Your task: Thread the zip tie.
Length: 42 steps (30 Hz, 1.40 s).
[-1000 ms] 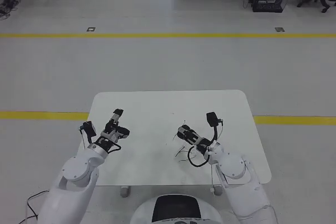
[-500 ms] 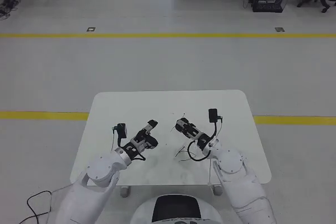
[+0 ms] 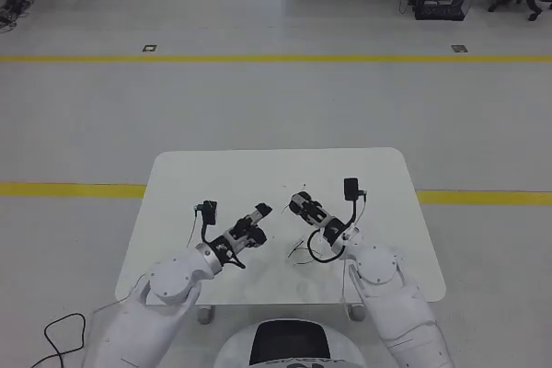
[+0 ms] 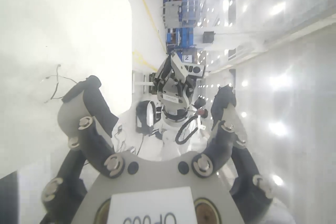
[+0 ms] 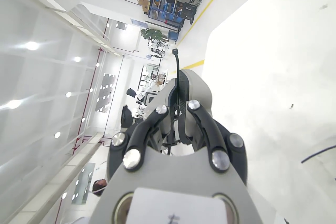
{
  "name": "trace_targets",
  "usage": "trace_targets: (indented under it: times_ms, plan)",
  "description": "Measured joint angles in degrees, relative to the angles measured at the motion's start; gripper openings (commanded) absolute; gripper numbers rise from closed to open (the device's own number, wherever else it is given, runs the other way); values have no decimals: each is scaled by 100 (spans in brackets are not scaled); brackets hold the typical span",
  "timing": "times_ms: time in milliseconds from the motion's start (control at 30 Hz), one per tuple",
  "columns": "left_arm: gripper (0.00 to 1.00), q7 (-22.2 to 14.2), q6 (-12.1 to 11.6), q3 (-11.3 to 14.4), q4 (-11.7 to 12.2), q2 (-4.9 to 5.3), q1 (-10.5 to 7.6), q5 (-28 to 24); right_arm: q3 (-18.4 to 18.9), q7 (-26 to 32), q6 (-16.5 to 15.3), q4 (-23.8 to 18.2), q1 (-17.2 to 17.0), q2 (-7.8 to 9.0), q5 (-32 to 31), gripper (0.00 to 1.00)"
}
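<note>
right tool [image 5: 179,84]: closed on thin black plastic zip tie [image 5: 178,64] | left tool [image 4: 156,89]: spread wide, empty | both above white rounded desk [image 3: 368,175]

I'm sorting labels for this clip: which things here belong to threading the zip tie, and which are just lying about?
In the job: thin black plastic zip tie, clamped in the shut right gripper; open, empty left gripper close beside it.
Lying about: thin dark loose strands on the white rounded table, touched by neither gripper; too small to identify.
</note>
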Motion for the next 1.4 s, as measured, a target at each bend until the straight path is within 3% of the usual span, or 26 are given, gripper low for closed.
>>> trace_targets:
  times_ms: [167, 267, 433, 533, 767, 1033, 1133, 1200, 1400]
  plan:
    - [100, 232, -289, 266, 47, 41, -59, 1420, 26, 148, 32, 238, 85, 16, 476, 0]
    - [100, 376, -374, 304, 83, 37, -66, 1539, 34, 175, 50, 258, 96, 19, 556, 0]
    - [100, 358, -368, 299, 80, 37, -67, 1520, 34, 170, 48, 255, 95, 19, 546, 0]
    - [100, 224, -502, 365, 73, 48, -115, 1631, -4, 139, 64, 298, 90, 19, 626, 0]
    - [100, 38, -963, 464, -125, 149, -157, 3063, -55, 211, 43, 496, 165, 34, 1038, 0]
    - [100, 63, -978, 495, -114, 152, -173, 3171, -66, 211, 44, 500, 162, 34, 1058, 0]
    - [100, -15, -1137, 542, -90, 171, -237, 3215, -123, 281, 24, 551, 174, 37, 1224, 0]
    - [100, -36, -1182, 568, -106, 188, -274, 3533, -162, 368, -3, 600, 209, 42, 1337, 0]
    - [100, 185, -1432, 557, 51, 206, -369, 3650, -278, 773, 4, 693, 293, 61, 1725, 0]
